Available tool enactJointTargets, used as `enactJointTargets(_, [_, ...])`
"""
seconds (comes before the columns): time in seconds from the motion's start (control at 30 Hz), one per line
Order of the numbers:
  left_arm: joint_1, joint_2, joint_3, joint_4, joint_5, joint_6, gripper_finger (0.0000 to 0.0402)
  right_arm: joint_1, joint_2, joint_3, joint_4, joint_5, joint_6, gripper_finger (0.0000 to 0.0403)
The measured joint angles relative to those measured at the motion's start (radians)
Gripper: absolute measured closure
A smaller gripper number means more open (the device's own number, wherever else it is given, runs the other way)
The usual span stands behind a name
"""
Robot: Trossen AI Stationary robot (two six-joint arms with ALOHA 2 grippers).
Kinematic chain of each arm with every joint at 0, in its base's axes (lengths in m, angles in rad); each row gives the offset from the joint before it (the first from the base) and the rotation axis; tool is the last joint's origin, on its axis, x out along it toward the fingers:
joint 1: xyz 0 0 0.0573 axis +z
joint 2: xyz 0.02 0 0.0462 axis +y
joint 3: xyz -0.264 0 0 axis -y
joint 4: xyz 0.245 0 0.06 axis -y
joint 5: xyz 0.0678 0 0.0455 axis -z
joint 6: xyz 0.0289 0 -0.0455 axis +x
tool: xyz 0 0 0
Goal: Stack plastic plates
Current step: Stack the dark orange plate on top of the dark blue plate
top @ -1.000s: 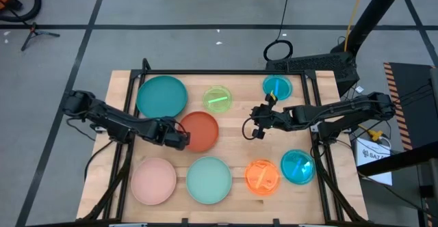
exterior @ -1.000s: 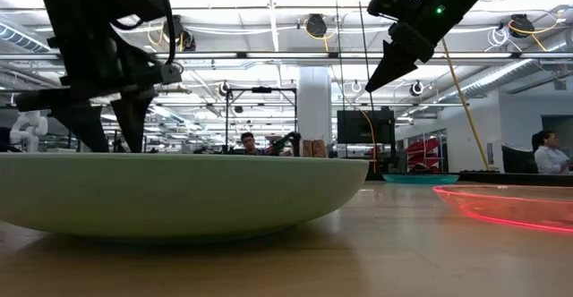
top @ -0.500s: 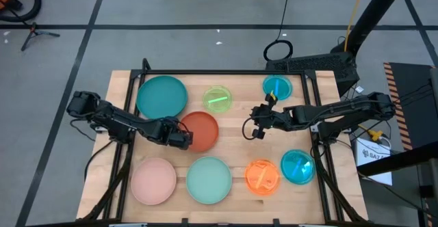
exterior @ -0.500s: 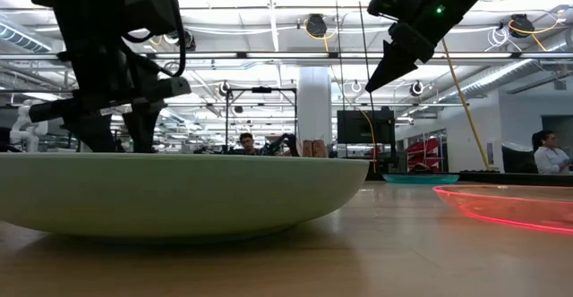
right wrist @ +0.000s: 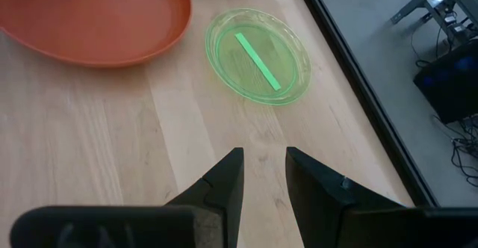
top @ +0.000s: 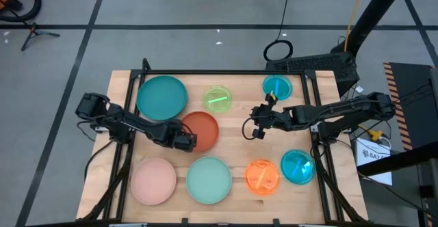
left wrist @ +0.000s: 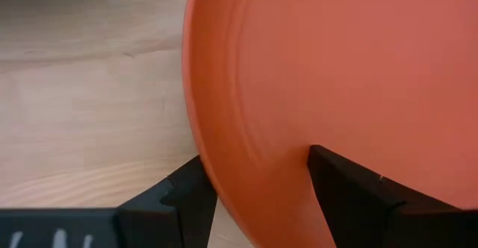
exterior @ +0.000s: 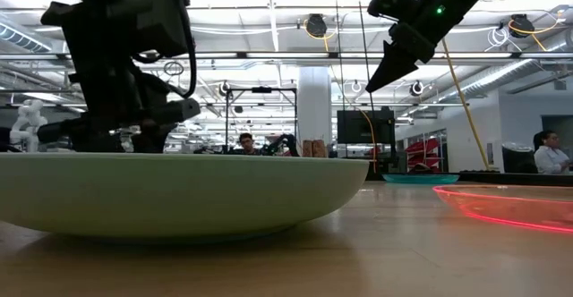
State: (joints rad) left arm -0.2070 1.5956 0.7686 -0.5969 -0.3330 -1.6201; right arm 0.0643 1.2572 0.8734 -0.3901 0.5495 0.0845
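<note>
The left hand [top: 186,141] sits at the near-left rim of the red-orange plate [top: 203,129], its two fingers [left wrist: 340,196] straddling that rim, one outside on the counter [top: 239,124] and one inside the dish; whether they actually press on the plastic cannot be told. Beyond this hand lies the teal plate [top: 161,96], and on its nearer side are the pink plate [top: 154,180] and the mint plate [top: 209,180], both apart from it. The right hand [top: 255,132] hangs above bare counter, holding nothing, its fingers a little apart. Ahead of it, past the fingertips, lies the small lime plate [right wrist: 258,55], with the red-orange plate just beside that. Beyond the right hand is a blue plate [top: 276,87], and on its nearer side are the small orange plate [top: 263,176] and a second blue plate [top: 297,166]
</note>
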Motion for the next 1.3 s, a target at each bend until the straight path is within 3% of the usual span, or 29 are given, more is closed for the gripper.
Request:
enactJointTargets(0.27, [-0.001, 0.014, 0.002, 0.009, -0.001, 0.003, 0.0200, 0.000, 0.000, 0.000, 0.000, 0.000, 0.000, 0.0309])
enactJointTargets(0.57, [-0.003, 0.015, 0.001, 0.016, -0.035, -0.069, 0.0299, 0.000, 0.000, 0.000, 0.000, 0.000, 0.000, 0.0309])
enactJointTargets(0.83, [-0.020, 0.016, 0.000, 0.020, -0.097, -0.122, 0.0353, 0.000, 0.000, 0.000, 0.000, 0.000, -0.003, 0.0309])
enactJointTargets(1.3, [-0.021, -0.024, 0.061, -0.019, -0.173, -0.067, 0.0368, 0.000, 0.000, 0.000, 0.000, 0.002, -0.003, 0.0309])
